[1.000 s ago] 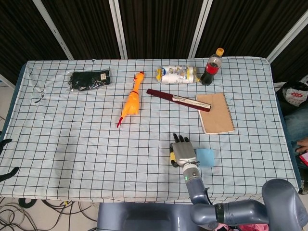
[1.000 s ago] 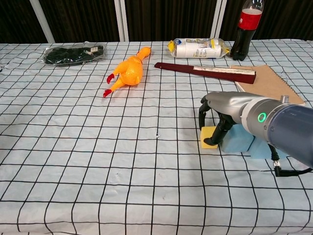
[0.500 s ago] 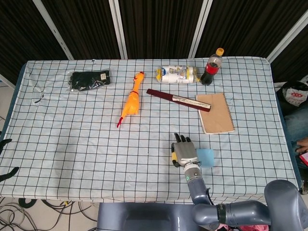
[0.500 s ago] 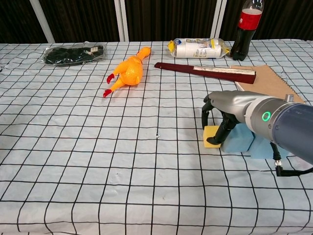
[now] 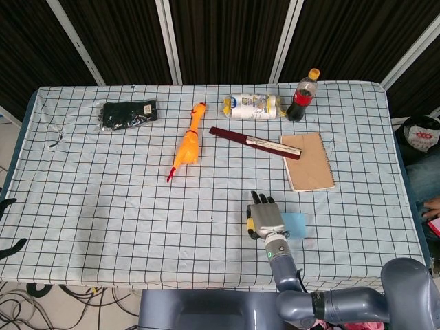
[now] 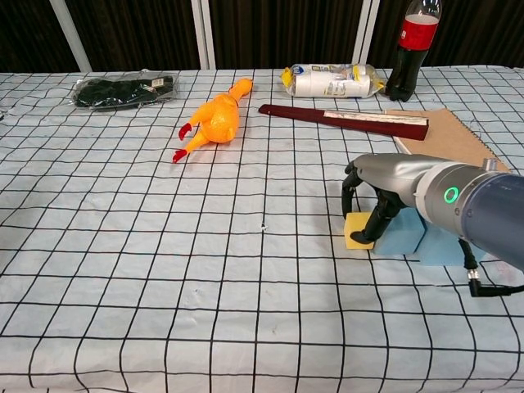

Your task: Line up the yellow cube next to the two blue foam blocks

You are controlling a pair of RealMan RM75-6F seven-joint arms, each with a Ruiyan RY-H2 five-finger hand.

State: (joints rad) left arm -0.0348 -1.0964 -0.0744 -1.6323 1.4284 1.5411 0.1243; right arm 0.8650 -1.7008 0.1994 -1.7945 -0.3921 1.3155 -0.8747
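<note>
Holding the yellow cube (image 6: 359, 230) near the front edge of the counter (image 6: 164, 270), right of centre, the right hand (image 6: 370, 199) has its fingers curled down over the cube, apparently pinching it, with the cube's right side touching or just beside the nearer of the two blue blocks (image 6: 426, 239). In the head view the hand (image 5: 265, 219) covers most of the cube and only a yellow sliver shows at its left, with a block (image 5: 294, 225) peeking out on its right. Left hand only just in view, fingertips at the left edge of the head view. Step in hand looks like final placement: cube seems down on the cloth or nearly so, can't tell if fully seated. To do it well: press the cube flush against the block face, square its front edge with the blocks' front edges so all three make one straight row, then open the fingers slowly and lift straight up so the foam isn't dragged or the cube twisted. Foam is light, so a sideways nudge would likely shove the blocks out of line. Rest is well apart toward the back edge: rubber chicken (image 6: 213, 119), red ruler (image 6: 340, 117), notebook (image 6: 446, 135), cola bottle (image 6: 412, 45), pack of white rolls, black bag (image 6: 123, 88).
</note>
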